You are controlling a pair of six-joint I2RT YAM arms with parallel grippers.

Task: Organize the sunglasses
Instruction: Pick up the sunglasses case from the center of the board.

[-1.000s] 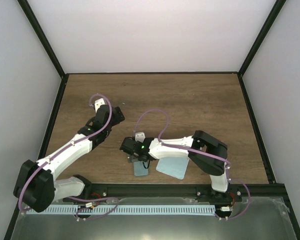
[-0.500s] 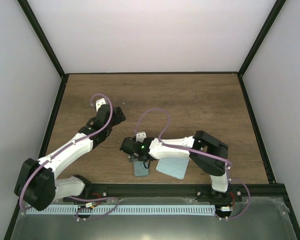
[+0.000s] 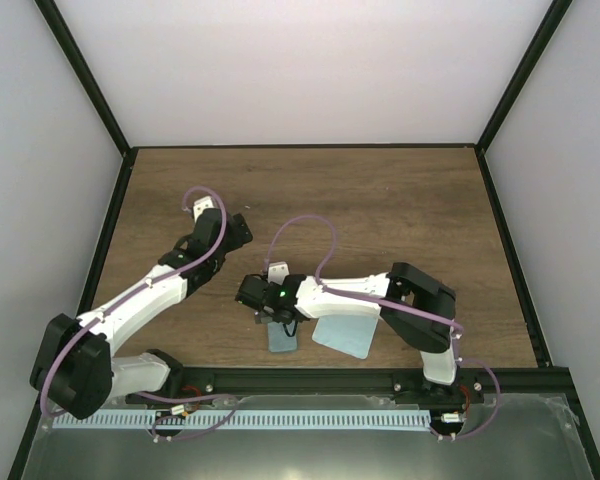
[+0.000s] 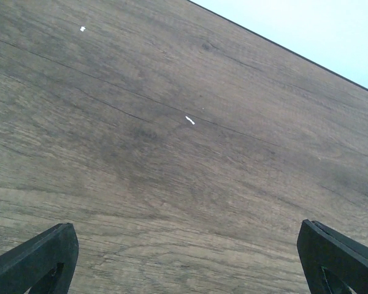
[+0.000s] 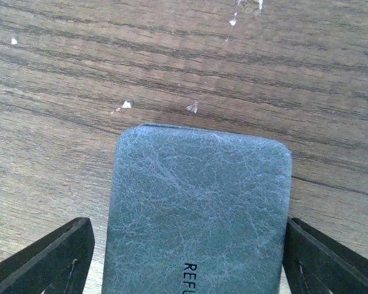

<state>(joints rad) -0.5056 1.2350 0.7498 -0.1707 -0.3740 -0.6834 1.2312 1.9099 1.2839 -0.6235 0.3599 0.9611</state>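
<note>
The blue-grey case (image 5: 199, 196) lies shut on the wooden table, with dark lettering on its lid. My right gripper (image 5: 185, 228) is open and straddles the case's end, one finger on each side, the right one very near its edge. From above, the right gripper (image 3: 265, 312) hangs over the case (image 3: 282, 338) near the front edge. My left gripper (image 4: 185, 228) is open and empty over bare wood; from above the left gripper (image 3: 238, 232) is left of centre. The red sunglasses are not in view.
The pale blue cloth (image 3: 342, 336) lies flat just right of the case, partly under my right arm. A black frame rail (image 3: 380, 376) runs along the table's front edge. Small white specks (image 5: 126, 105) dot the wood beyond the case.
My right gripper has stayed over the case. My left gripper has edged a little farther away. The case and cloth have not moved.
</note>
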